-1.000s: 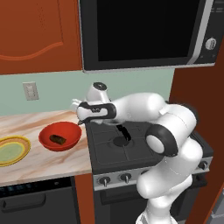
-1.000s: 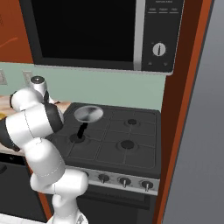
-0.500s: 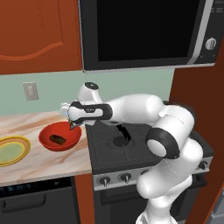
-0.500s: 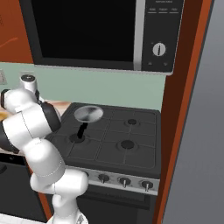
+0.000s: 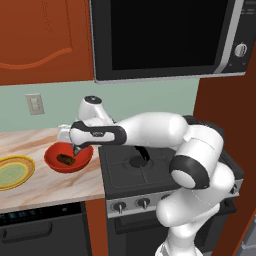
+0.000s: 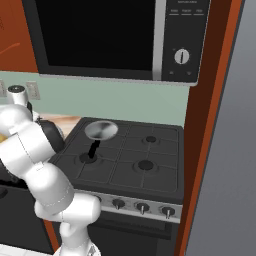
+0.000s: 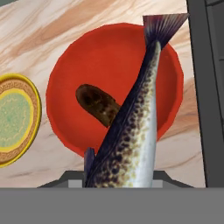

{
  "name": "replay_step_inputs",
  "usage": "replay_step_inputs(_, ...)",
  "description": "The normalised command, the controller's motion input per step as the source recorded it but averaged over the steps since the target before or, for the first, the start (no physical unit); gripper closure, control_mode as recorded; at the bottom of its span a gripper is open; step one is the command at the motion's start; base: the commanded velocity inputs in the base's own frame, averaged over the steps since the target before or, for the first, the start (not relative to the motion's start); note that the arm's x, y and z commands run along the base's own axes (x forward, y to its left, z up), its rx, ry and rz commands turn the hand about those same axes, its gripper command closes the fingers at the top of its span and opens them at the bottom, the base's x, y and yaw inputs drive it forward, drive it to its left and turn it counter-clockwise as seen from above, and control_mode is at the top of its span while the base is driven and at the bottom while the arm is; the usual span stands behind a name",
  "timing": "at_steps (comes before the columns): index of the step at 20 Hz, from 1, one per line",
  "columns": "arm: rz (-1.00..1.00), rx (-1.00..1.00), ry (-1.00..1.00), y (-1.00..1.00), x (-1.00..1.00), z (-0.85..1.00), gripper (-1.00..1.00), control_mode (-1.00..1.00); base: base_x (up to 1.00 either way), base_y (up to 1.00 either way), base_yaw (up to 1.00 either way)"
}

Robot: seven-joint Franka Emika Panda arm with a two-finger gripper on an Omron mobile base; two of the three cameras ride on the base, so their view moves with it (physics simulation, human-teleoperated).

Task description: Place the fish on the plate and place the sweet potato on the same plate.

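- fish [image 7: 131, 131]: silver-grey belly, brown speckled back, dark bluish tail fin
- sweet potato [image 7: 98, 104]: dark brown
- bowl [image 7: 65, 105]: plain red
- plate [image 7: 17, 119]: yellow-orange patterned rim, pale green centre
- counter [image 7: 57, 26]: pale marble with tan streaks
- stove [image 6: 145, 155]: black

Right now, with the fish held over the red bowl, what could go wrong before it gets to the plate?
1. The fish hangs over the red bowl, not the plate; a slip would likely drop it onto the sweet potato.
2. The fingers seem to hold only its middle, so the long body may swing or slide out.
3. A low pass toward the plate could clip the bowl's rim.
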Motion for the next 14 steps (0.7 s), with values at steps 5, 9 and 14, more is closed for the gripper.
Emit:
replay_step_inputs(5, 0.05, -0.03, 0.0, 0.22, -0.31, 0.04, 1.0, -1.0, 0.0, 0.0, 0.0)
replay_step_inputs(9, 0.08, 0.0, -0.02, 0.39, -0.25, 0.0, 1.0, -1.0, 0.0, 0.0, 0.0)
replay_step_inputs(14, 0.05, 0.0, -0.05, 0.47, -0.13, 0.0, 1.0, -1.0, 0.0, 0.0, 0.0)
